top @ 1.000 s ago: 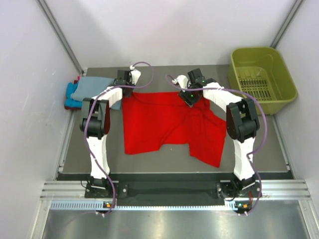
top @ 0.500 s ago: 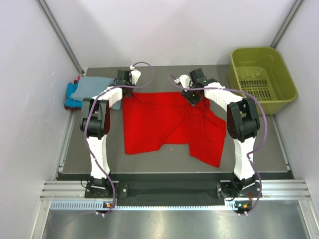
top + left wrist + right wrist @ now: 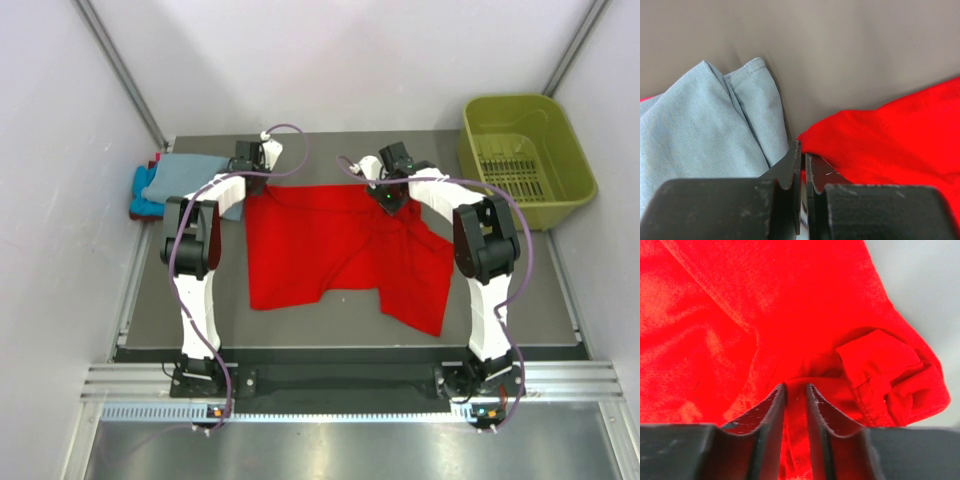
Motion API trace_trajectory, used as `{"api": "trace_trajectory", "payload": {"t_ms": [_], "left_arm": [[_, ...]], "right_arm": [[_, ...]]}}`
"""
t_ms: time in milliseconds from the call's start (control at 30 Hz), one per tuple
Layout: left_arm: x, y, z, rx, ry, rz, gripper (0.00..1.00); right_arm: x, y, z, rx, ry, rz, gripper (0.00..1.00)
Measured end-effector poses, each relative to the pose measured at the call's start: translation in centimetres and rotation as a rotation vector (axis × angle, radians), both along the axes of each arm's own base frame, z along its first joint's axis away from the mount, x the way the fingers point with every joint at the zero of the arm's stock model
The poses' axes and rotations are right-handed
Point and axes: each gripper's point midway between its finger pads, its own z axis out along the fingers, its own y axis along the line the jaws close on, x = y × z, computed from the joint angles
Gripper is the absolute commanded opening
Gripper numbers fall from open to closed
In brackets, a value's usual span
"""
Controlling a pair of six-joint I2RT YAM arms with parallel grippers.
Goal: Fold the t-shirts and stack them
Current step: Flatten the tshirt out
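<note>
The red t-shirt [image 3: 330,250] lies spread and rumpled across the middle of the table. My left gripper [image 3: 250,183] is at its far left corner, shut on the red cloth edge [image 3: 840,135] in the left wrist view. My right gripper [image 3: 388,197] is at the shirt's far right part, closing on the red cloth [image 3: 796,400]. A grey-blue t-shirt [image 3: 195,175] lies folded at the far left; it also shows in the left wrist view [image 3: 700,135]. A turquoise t-shirt [image 3: 145,190] lies under it.
The olive-green plastic basket [image 3: 525,155] stands at the far right. White walls enclose the table on the left, back and right. Dark table surface [image 3: 330,150] shows beyond the red shirt.
My right gripper has moved down slightly and is closing on the red cloth. The left arm has not moved.
</note>
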Motion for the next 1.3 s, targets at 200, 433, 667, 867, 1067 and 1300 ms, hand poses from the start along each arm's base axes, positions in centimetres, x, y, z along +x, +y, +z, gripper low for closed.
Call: {"api": "trace_trajectory", "payload": {"t_ms": [200, 433, 667, 867, 1067, 1300], "left_arm": [[0.0, 0.0, 0.0, 0.0, 0.0, 0.0, 0.0], [-0.3, 0.0, -0.3, -0.001, 0.01, -0.003, 0.0], [-1.1, -0.1, -1.3, -0.007, 0.033, -0.007, 0.0], [-1.6, -0.2, -1.2, -0.016, 0.038, -0.011, 0.0], [-1.8, -0.2, -1.2, -0.015, 0.039, -0.012, 0.0], [-1.8, -0.2, -1.2, -0.015, 0.039, -0.012, 0.0]], "right_arm": [[0.0, -0.1, 0.0, -0.002, -0.002, -0.003, 0.08], [0.5, -0.3, 1.0, -0.015, -0.018, -0.012, 0.18], [1.1, -0.6, 2.4, -0.016, -0.051, -0.023, 0.27], [1.3, -1.1, 2.4, -0.028, -0.055, -0.032, 0.26], [1.2, -1.0, 2.4, -0.021, -0.052, -0.027, 0.33], [0.8, -0.3, 2.2, -0.006, -0.037, -0.009, 0.29]]}}
